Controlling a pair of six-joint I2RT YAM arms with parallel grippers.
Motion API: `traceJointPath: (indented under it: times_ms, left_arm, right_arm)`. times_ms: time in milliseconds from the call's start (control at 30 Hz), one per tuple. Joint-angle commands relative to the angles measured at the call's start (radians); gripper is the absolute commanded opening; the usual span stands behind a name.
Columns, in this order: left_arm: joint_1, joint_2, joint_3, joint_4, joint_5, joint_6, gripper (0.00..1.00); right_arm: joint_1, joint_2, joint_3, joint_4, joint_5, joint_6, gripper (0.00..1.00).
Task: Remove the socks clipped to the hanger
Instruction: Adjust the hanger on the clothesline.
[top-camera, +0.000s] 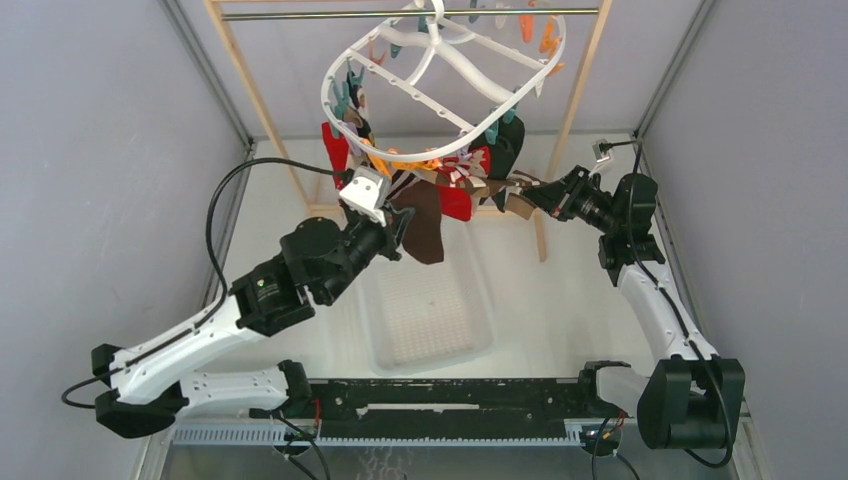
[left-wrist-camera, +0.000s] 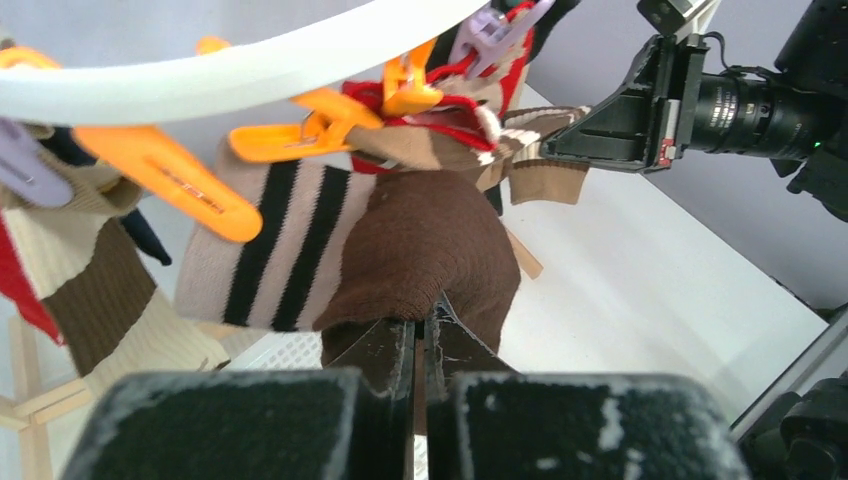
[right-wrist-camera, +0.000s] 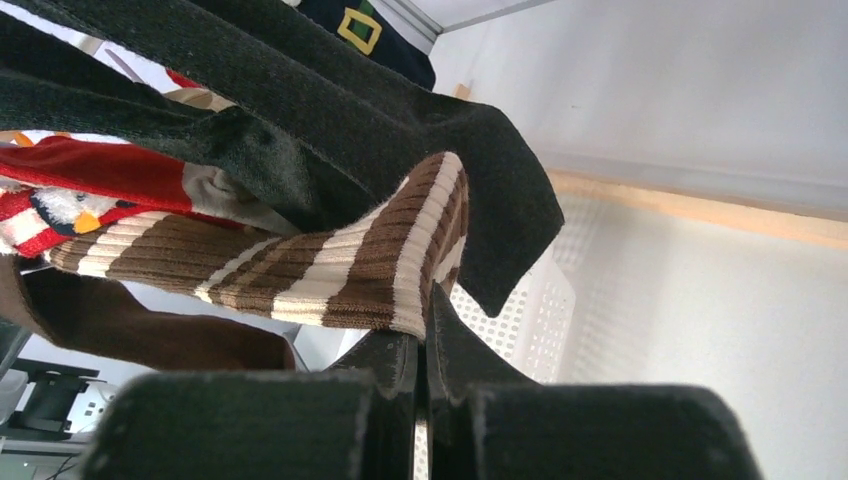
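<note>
Pinching brown sock (left-wrist-camera: 430, 240): left fingers (left-wrist-camera: 385, 345) | right fingers (right-wrist-camera: 455, 345): nipping striped sock (right-wrist-camera: 330, 265) | black sock (right-wrist-camera: 330, 110) hanging behind it

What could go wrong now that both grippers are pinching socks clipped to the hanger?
The left gripper pinches only a fold of the brown sock, so it may slip before the orange clip lets go. The right gripper holds the striped sock in front of a dark sock, which could get dragged along. Pulling both might swing the tilted hanger off its rod.
</note>
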Motion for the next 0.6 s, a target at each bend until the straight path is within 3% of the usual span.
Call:
traceJointPath:
  times_ms: [0, 567]
  left_arm:
    - [-0.035, 0.062, 0.112, 0.021, -0.038, 0.038, 0.00]
    - [-0.041, 0.387, 0.404, 0.002, 0.032, 0.069, 0.00]
  right_arm:
    - [-0.010, -0.003, 0.043, 0.029, 0.005, 0.000, 0.00]
    - [-0.011, 0.041, 0.078, 0.047, -0.001, 0.013, 0.00]
